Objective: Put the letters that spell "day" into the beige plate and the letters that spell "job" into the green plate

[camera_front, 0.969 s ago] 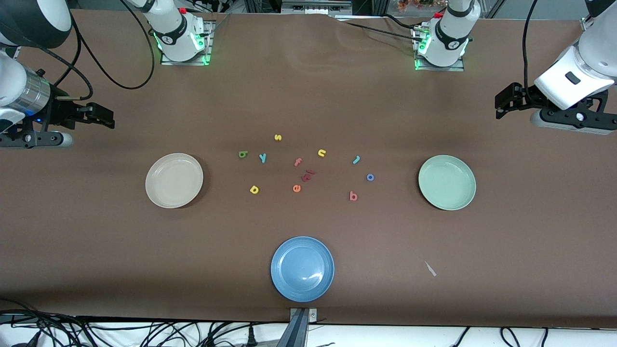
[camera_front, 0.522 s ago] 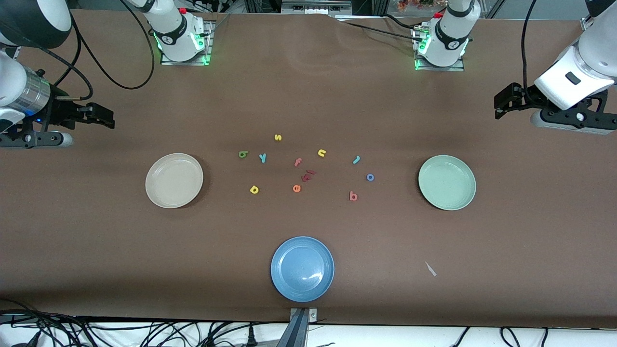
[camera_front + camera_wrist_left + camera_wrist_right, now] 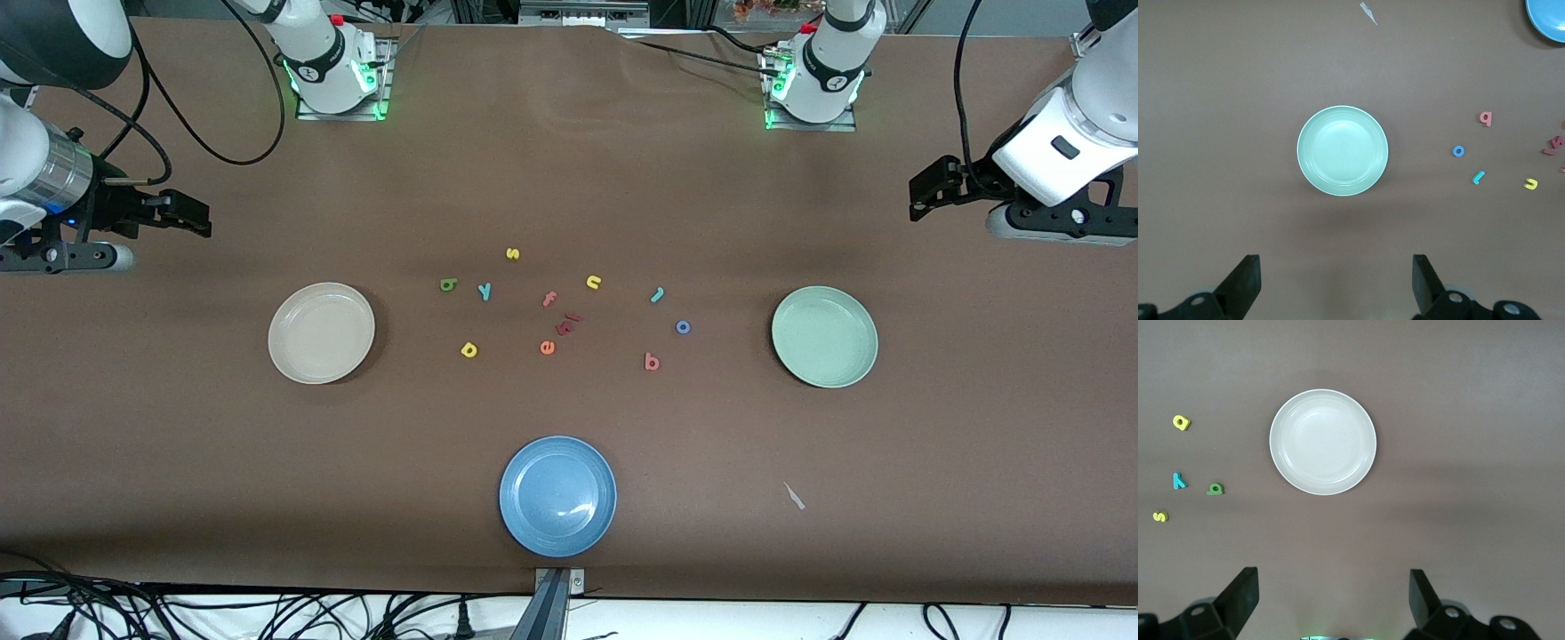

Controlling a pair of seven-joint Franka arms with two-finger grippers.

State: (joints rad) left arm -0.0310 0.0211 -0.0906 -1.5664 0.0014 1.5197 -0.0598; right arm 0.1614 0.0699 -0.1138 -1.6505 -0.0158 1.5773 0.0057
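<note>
Even, fairly bright overhead light, all views sharp. Soft shadows beside beige plate and green plate. Small glare spot on blue plate. Dim band along table edges.

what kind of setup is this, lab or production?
Most likely a robotics lab: two arm bases bolted to a paper-covered table, loose cables along its edge, foam letters and plates as test props.
</note>
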